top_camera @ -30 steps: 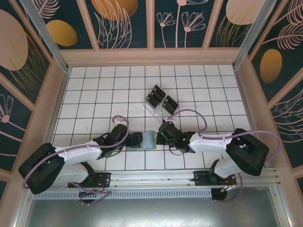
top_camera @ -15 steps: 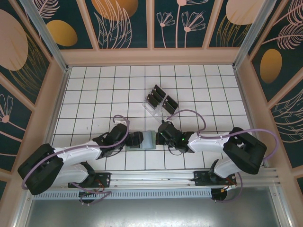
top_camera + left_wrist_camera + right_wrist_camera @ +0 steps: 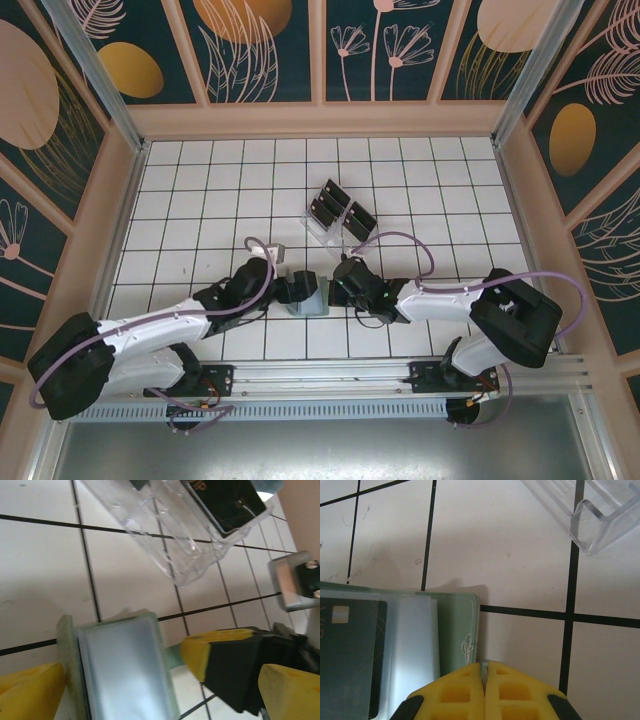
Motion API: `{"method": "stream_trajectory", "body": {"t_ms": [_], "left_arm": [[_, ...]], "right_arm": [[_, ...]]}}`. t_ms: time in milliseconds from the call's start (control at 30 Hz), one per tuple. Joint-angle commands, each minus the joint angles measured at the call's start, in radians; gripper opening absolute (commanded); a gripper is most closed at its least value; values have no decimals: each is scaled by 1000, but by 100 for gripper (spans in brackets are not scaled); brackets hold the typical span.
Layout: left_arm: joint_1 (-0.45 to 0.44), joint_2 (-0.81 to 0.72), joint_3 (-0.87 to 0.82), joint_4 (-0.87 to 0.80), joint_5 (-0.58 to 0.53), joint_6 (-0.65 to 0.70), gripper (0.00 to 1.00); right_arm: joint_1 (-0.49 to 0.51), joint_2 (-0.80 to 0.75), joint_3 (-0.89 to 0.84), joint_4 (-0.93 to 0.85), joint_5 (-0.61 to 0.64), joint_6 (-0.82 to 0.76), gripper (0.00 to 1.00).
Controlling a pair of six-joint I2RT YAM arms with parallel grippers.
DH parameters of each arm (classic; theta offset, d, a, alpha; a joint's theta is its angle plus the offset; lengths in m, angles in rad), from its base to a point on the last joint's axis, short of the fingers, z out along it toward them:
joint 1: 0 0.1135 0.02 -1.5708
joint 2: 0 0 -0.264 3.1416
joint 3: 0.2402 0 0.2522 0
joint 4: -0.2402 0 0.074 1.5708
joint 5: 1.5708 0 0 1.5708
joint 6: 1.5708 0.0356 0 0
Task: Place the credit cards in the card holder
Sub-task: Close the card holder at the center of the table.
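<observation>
Closest to the arms, the card holder (image 3: pixel 455 630) lay open on the table (image 3: pixel 520 555) between the two wrists. The right fingers (image 3: pixel 465 692) were closed tight on its right edge, pinching the flap, I'd guess to stop it sliding or folding shut. One dark card (image 3: pixel 350 655) sat behind the clear pocket, so that bit looked done. The left fingers (image 3: pixel 30 692) were spread wide open with nothing in them, straddling the holder's other side, probably free to go fetch the next card. Farther back stood the clear acrylic rack (image 3: pixel 325 232), near the holder but not touching it. The remaining credit cards (image 3: pixel 358 216) were propped in its slots with their edges sticking up, easy to grab.
</observation>
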Motion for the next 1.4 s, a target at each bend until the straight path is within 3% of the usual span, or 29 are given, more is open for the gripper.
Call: {"method": "stream_trajectory", "body": {"t_ms": [0,67,133,200,400,567,733,1000,1367], "left_arm": [[-30,54,46,80,21,-28,98],[-43,89,60,95,19,-32,99],[-57,127,72,116,18,-34,99],[-69,163,83,127,14,-36,99],[-95,267,96,182,13,-57,99],[-102,308,93,192,1,-75,98],[-102,284,102,133,-53,-76,99],[-101,167,169,-85,-210,-31,98],[-50,95,212,-251,-329,16,99]], "right_arm": [[-9,-20,-19,16,-1,16,0],[-16,-48,-30,9,7,18,2],[-25,-91,-47,-4,20,22,21],[-34,-143,-66,-21,30,30,28],[-58,-331,-133,-101,72,62,30],[-63,-444,-171,-151,76,90,30],[-51,-462,-171,-120,36,82,25],[34,-385,-97,-54,26,85,6],[155,-216,59,-19,55,74,0]]}}
